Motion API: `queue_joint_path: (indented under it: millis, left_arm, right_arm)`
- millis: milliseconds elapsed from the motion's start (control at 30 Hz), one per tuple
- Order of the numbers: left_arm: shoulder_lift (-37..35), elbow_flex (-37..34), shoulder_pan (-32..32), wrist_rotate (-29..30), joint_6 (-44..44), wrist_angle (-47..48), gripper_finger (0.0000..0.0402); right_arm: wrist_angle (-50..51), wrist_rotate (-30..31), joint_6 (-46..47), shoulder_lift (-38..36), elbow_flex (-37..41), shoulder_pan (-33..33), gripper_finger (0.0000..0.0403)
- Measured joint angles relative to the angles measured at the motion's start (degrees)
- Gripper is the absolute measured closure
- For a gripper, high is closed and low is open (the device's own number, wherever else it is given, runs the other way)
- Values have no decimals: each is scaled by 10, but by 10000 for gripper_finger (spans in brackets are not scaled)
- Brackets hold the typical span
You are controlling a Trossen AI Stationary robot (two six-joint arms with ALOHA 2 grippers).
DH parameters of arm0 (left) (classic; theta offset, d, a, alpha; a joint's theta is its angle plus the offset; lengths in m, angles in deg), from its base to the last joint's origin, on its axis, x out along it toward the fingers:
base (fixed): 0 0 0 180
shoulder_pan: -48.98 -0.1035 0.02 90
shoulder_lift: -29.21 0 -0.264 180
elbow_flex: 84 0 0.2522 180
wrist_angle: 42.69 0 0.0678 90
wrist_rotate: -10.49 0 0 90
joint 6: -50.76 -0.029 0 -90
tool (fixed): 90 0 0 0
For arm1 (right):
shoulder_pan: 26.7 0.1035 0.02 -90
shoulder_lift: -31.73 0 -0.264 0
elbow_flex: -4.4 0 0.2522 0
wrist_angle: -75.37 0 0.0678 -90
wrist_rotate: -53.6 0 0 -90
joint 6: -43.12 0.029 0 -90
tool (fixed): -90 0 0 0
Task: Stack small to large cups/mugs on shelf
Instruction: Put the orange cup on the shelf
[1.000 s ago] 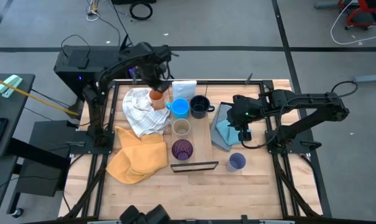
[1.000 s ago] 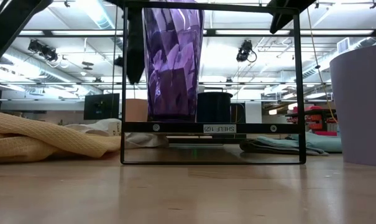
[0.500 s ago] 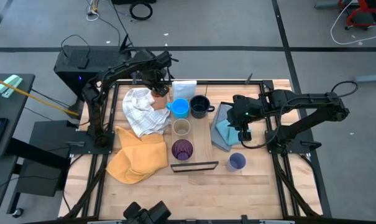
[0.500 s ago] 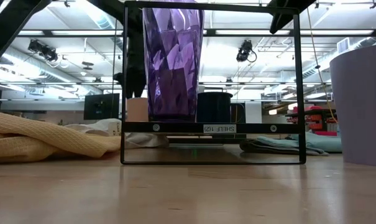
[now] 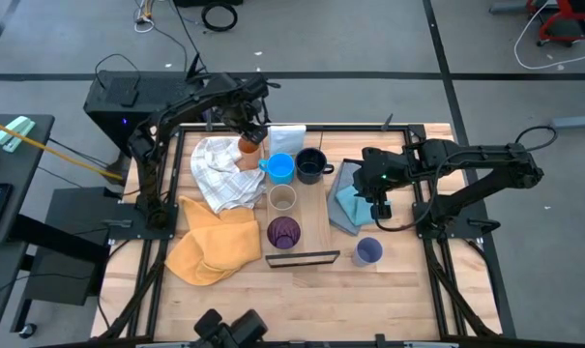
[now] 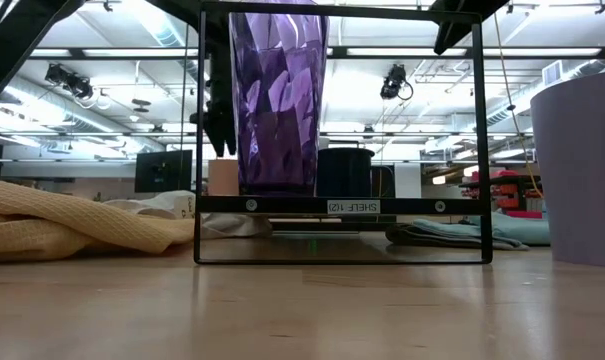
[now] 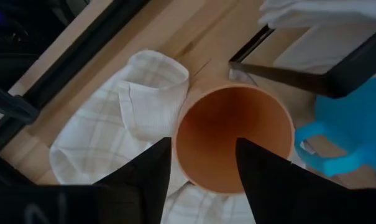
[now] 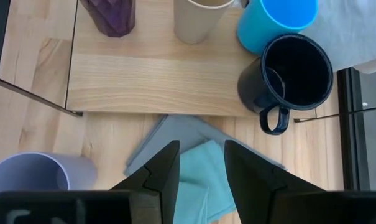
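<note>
- My left gripper (image 5: 250,129) hangs at upper centre of the overhead frame, fingers part open and holding nothing, directly above the orange cup (image 5: 246,147).
- In my left wrist frame the orange cup (image 7: 233,137) fills the centre, mouth up and empty, one dark finger (image 7: 147,177) on each side of its rim; I cannot tell whether they touch it.
- The cup stands beside the checked white cloth (image 5: 222,171), at the upper end of the shelf (image 5: 314,208) next to the light blue mug (image 5: 279,167).
- On the plank, running down the frame: navy mug (image 5: 311,163), tan cup (image 5: 282,198), purple tumbler (image 5: 283,232). The lavender cup (image 5: 367,251) stands off the shelf, lower right on the table.
- My right gripper (image 5: 381,200) waits right of centre over the blue cloth (image 5: 350,204), fingers part open and empty.
- The step in hand, I judge, is the orange cup: either just set down or about to be gripped. Next comes a clean lift clear of it, or a square closing on its wall.
- Beware nudging the blue mug alongside.
- Readable writing: the low view shows a small label on the shelf's black frame (image 6: 353,206), reading roughly "SHELF 1(2)".
</note>
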Motion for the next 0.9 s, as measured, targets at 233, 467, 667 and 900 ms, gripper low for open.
queue_joint_path:
  millis: [233,467,667,900]
  left_arm:
    - [0,-7,-9,2,-11,-9,220]
    - [1,-7,-12,-2,1,-31,221]
    - [1,-7,-7,-4,5,-49,224]
    - [1,-7,-8,-5,3,-46,227]
  right_arm:
    - [0,0,-7,0,0,0,270]
    - [-1,0,-7,0,0,0,270]
    - [-8,0,-7,0,0,0,270]
    - [-24,0,-7,0,0,0,270]
